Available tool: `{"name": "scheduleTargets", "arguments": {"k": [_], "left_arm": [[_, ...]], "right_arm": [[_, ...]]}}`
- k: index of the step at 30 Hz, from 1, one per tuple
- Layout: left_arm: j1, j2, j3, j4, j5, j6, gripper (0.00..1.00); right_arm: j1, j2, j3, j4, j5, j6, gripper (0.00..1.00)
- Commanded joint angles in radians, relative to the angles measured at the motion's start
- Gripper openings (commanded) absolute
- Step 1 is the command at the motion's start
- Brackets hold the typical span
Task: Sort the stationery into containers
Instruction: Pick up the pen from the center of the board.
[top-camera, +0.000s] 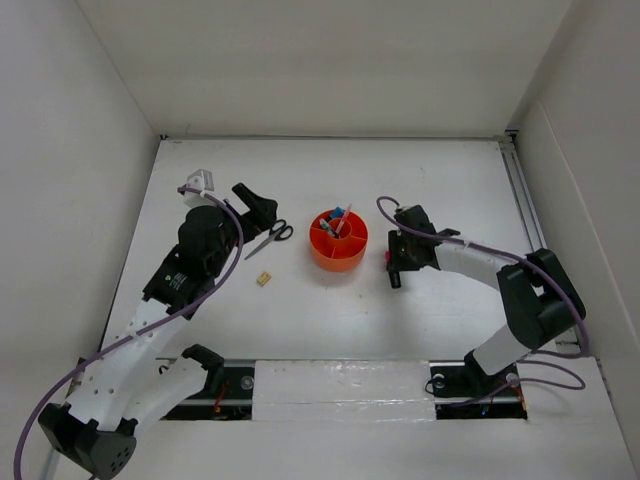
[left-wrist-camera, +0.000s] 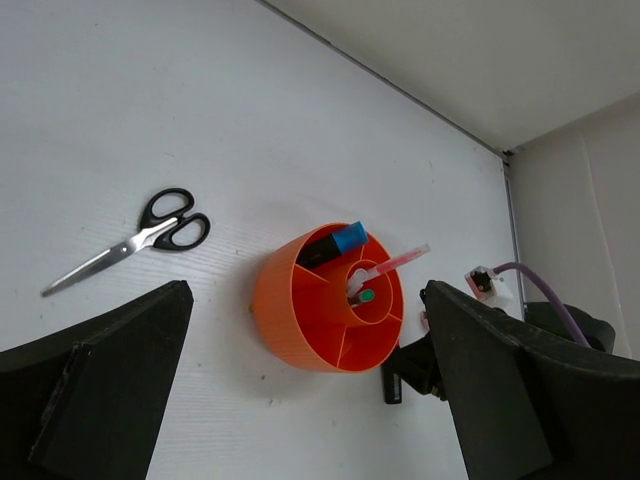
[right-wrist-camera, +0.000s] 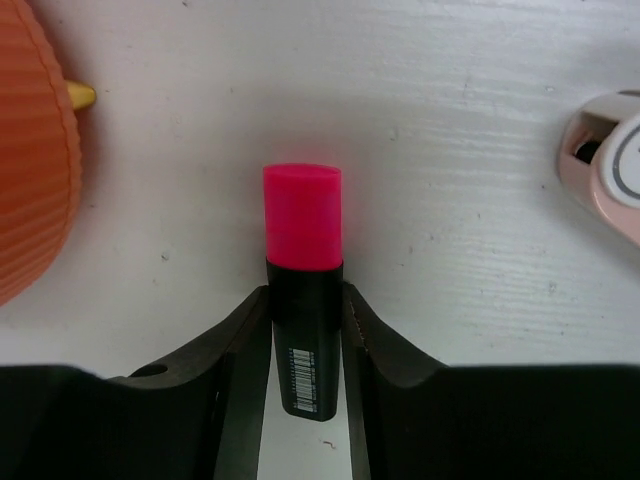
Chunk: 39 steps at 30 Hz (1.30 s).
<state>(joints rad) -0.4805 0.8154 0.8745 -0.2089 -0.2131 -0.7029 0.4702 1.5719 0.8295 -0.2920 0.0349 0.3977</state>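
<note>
The round orange organizer (top-camera: 338, 240) stands mid-table; it also shows in the left wrist view (left-wrist-camera: 300, 330) and at the left edge of the right wrist view (right-wrist-camera: 30, 180). It holds a blue-capped highlighter (left-wrist-camera: 335, 243), a pink pen (left-wrist-camera: 395, 262) and a green-tipped pen (left-wrist-camera: 365, 296). My right gripper (top-camera: 394, 272) (right-wrist-camera: 305, 298) is shut on the black body of the pink-capped highlighter (right-wrist-camera: 302, 220), just right of the organizer. The pinkish sharpener (right-wrist-camera: 610, 165) lies beside it. Black-handled scissors (top-camera: 272, 235) (left-wrist-camera: 130, 240) and a tan eraser (top-camera: 264, 279) lie left of the organizer. My left gripper (top-camera: 255, 205) (left-wrist-camera: 305, 300) is open and empty, near the scissors.
White walls close in the table on the left, back and right. A metal rail (top-camera: 525, 200) runs along the right edge. A small yellow nub (right-wrist-camera: 80, 95) sits at the organizer's base.
</note>
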Motion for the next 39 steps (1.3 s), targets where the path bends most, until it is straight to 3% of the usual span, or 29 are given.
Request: {"name": "scheduleTargets", "arguments": {"k": [1,2,5,10,17,21,27,39], "left_arm": [[0.000,-0.015,0.024,0.011,-0.005,0.022,1.00],[0.000,-0.015,0.024,0.020,0.004,0.022,1.00],[0.000,-0.015,0.024,0.020,0.030,0.031,1.00],[0.000,-0.005,0.015,0.077,0.153,0.054,1.00],[0.000,-0.016,-0.011,0.234,0.457,0.089,1.00],[-0.012,-0.007,-0.031,0.333,0.670,0.098,1.00],[-0.049,0.022,-0.081,0.466,0.777,0.086,1.00],[-0.049,0.054,-0.101,0.503,0.814,0.068,1.00]], "right_arm": [[0.021,0.066,-0.009,-0.029,0.009,0.009,0.05],[0.021,0.066,-0.009,-0.029,0.010,0.009,0.00],[0.021,0.030,-0.019,-0.029,0.019,0.018,0.00],[0.053,-0.176,-0.059,-0.061,0.066,0.043,0.00],[0.178,-0.470,-0.010,-0.148,0.099,0.053,0.00],[0.300,-0.578,0.013,-0.038,0.036,0.075,0.00],[0.432,-0.549,0.108,0.043,0.052,0.075,0.00],[0.533,-0.432,0.275,0.143,0.068,0.044,0.00]]}}
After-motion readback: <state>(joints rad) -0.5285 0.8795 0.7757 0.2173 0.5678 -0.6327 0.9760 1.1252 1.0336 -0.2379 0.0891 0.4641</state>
